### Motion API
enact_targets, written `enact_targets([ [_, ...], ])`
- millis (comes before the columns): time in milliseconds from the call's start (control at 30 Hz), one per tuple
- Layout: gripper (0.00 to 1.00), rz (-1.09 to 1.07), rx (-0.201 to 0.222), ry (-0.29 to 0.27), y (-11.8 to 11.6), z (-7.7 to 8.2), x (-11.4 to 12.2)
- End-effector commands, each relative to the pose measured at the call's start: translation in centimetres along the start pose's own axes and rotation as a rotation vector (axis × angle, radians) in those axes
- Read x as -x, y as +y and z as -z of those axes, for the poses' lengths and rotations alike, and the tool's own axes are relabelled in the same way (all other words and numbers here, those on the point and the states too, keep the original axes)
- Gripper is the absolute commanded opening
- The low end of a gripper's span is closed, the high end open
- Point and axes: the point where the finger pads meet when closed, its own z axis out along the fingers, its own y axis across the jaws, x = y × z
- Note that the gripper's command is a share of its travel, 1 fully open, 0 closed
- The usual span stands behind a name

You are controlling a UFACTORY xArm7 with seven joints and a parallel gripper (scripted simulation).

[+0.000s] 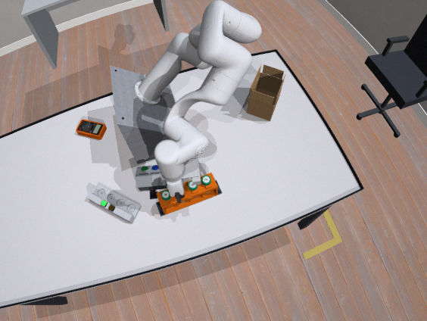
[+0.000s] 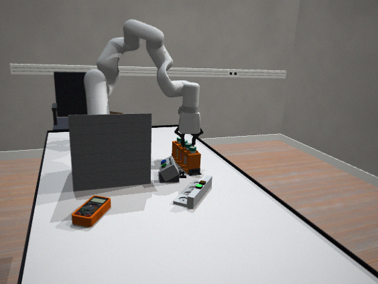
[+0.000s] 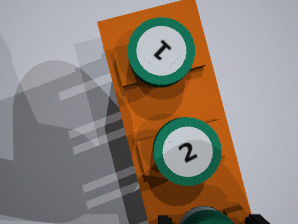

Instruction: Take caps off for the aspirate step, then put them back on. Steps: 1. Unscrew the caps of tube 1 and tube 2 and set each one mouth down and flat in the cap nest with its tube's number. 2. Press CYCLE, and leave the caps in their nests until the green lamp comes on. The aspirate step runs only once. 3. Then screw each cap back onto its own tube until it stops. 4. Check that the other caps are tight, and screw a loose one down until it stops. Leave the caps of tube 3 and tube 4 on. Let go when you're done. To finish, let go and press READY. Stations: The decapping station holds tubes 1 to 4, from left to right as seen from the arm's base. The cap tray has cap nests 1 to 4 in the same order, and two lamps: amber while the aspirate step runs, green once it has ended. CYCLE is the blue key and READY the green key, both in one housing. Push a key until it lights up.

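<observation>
Bright, even light from overhead; the arm point(image 1: 204, 76) casts soft, layered grey shadows on the tabletop point(image 1: 265, 170). Pictures slightly soft, no glare.

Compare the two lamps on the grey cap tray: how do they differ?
On the grey cap tray, the green lamp glows brightly, while the amber lamp beside it looks dark brown and unlit. The green lamp sits nearer the tray's left end in the top view. Both are small squares on the tray's front strip.
</observation>
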Motion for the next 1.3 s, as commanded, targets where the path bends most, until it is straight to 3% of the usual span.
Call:
enact_targets([
  [0,0.46,0.0,0.005,-0.002,0.2,0.2,0.1],
  [200,0.46,0.0,0.005,-0.002,0.2,0.2,0.1],
  [500,0.46,0.0,0.005,-0.002,0.2,2.9,0.1],
  [833,0.46,0.0,0.005,-0.002,0.2,4.8,0.1],
  [1067,0.46,0.442,0.004,-0.004,1.3,4.8,4.6],
  [1267,0.46,0.489,0.004,-0.003,1.4,4.8,5.1],
])
